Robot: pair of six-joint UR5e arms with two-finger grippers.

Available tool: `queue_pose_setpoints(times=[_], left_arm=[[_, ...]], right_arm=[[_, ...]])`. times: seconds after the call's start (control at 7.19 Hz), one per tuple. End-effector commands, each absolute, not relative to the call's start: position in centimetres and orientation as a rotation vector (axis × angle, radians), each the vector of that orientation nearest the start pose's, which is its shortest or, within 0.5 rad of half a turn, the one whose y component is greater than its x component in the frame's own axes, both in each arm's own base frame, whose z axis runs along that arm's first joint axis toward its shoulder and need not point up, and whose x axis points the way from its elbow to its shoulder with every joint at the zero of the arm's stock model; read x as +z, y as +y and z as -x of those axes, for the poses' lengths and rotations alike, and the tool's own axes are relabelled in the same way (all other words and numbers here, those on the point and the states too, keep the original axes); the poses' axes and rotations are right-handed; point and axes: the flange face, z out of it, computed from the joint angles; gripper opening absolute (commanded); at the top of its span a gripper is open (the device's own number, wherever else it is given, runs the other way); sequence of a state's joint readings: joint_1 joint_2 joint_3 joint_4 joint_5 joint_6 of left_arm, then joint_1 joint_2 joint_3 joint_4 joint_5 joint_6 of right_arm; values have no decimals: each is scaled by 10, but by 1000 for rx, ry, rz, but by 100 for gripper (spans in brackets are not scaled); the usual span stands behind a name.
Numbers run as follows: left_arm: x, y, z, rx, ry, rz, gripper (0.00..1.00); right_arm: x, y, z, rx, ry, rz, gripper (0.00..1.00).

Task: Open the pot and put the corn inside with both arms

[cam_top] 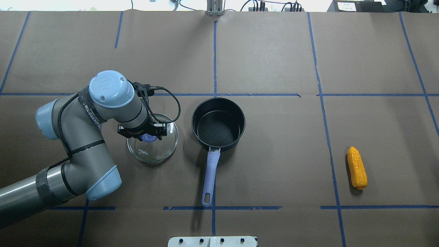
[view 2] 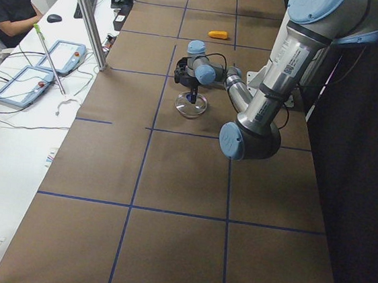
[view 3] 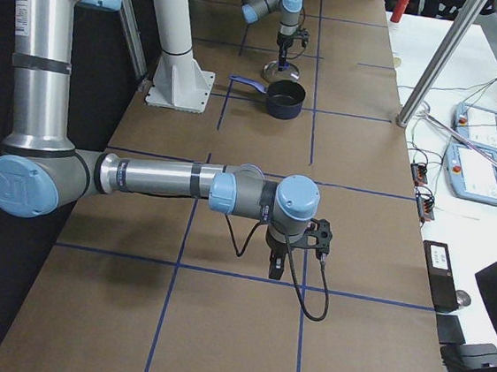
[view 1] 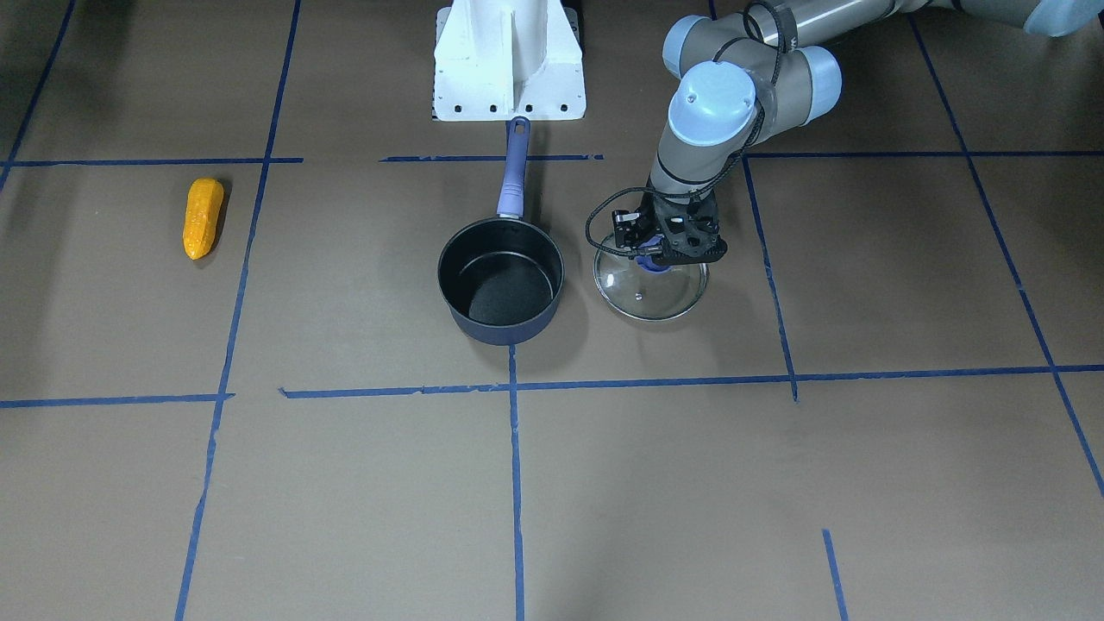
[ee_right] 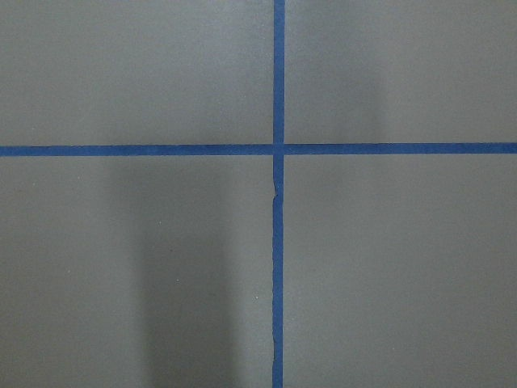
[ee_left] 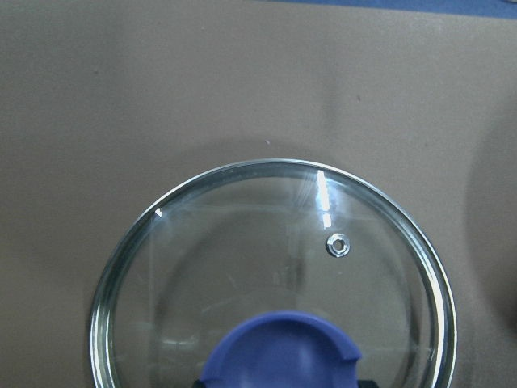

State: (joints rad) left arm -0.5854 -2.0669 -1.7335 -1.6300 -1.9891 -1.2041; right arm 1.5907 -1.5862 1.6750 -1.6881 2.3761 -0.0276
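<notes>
Now | left hand [view 1: 653, 256] at knob [ee_left: 281, 352] of lid [view 1: 651, 297], grip unclear | lid just beside open pot [view 1: 501, 280] | corn [view 1: 203, 217] well apart | right hand [view 3: 275, 269] grip unclear

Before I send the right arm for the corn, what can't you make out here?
1. Left gripper: whether it grips the knob of the lid. The left arm covers it overhead, and the left wrist view cuts the knob off at its bottom edge.
2. Corn: too small for detail in exterior left.
3. Right gripper: whether it is open or closed.
</notes>
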Motion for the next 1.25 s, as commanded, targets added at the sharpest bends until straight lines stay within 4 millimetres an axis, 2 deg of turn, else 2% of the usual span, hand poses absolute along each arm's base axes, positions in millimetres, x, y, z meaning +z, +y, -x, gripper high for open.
queue_pose_setpoints(times=[0.0,0.28,0.42,0.56,0.7,0.97,1.11], left_arm=[[302,-436,-490,-57,807,33,41],[302,-436,-490,-56,806,33,53],[302,-436,-490,-57,805,32,72],[302,-436,-490,-58,803,30,96],[304,-436,-490,-61,798,32,100],[303,-436,-490,-61,799,31,100],[295,-435,-485,-60,808,28,100]], right_arm=[[624,-481,-71,4,-806,7,100],[624,-481,-71,3,-806,6,100],[623,-481,-71,3,-806,4,100],[622,-481,-71,3,-806,3,100],[621,-481,-71,3,-806,2,100],[621,-481,-71,3,-806,2,100],[616,-481,-71,-1,-804,-8,100]])
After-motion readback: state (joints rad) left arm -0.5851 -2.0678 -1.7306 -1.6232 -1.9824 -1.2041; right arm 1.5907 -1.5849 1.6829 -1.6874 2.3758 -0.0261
